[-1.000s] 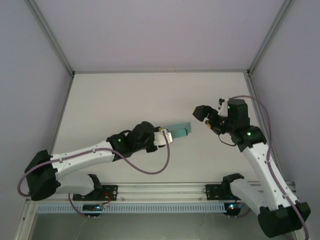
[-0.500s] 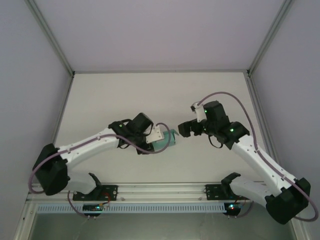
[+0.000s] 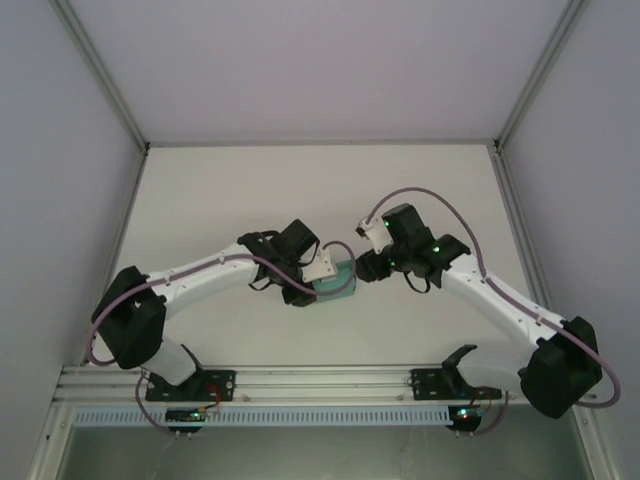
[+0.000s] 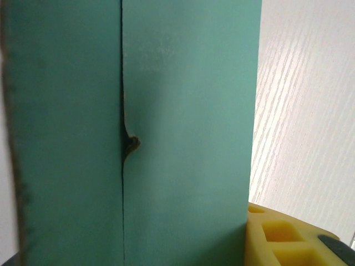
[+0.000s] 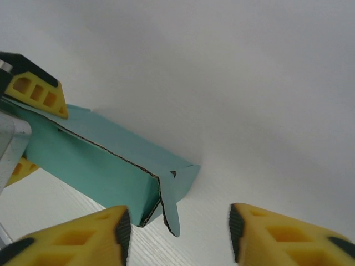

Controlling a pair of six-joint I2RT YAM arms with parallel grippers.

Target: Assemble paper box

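one paper box [image 3: 339, 276], two arms [image 3: 195, 277] [image 3: 500, 300]

no readable text, no labels, brands, numbers or signs, paper box [image 4: 188, 138] face plain and unprinted

Teal-green paper box [image 4: 183, 138], white wood-grained table [image 4: 305, 111]
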